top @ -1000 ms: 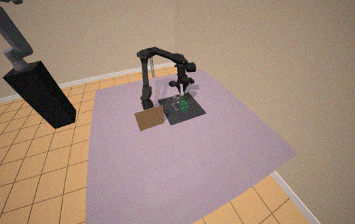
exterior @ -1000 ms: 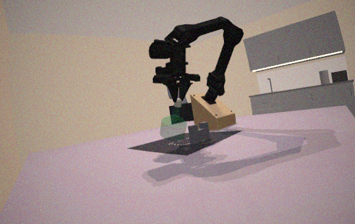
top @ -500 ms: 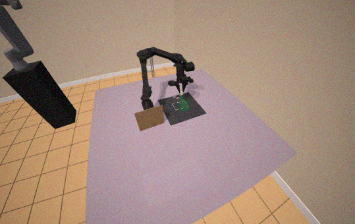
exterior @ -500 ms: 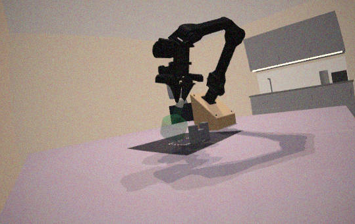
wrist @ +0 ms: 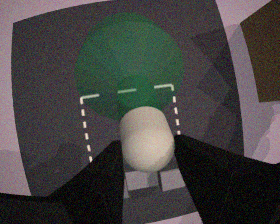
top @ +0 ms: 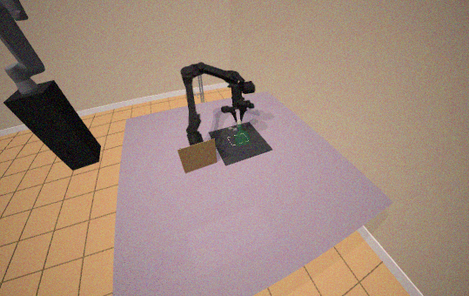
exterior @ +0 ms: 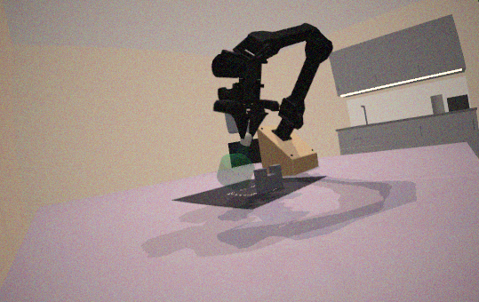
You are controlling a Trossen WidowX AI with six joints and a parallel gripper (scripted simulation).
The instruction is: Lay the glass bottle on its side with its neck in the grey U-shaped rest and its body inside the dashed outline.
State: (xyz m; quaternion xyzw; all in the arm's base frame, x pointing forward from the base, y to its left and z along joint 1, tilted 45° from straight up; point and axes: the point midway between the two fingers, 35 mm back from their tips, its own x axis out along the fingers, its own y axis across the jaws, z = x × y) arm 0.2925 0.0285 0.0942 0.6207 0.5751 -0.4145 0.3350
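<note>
The glass bottle (top: 242, 138) (exterior: 235, 170) (wrist: 128, 50) has a translucent green body and a pale top. My gripper (top: 239, 120) (exterior: 247, 135) (wrist: 148, 145) points down and is shut on its neck. The bottle leans, top up between my fingers and body low, swung away from the rest; its base appears slightly above the dark mat (top: 250, 155) (exterior: 202, 198) (wrist: 41, 75). The grey U-shaped rest (exterior: 261, 180) (wrist: 142, 181) stands on the mat, partly behind my fingers in the wrist view. The dashed outline (wrist: 163, 87) lies partly under the body, which reaches past its far edge.
A wooden wedge-shaped base block (top: 198, 157) (exterior: 287, 155) (wrist: 266, 55) carries the arm beside the mat. A black box-shaped pedestal (top: 58, 126) with another grey arm stands off the table at the left of the top view.
</note>
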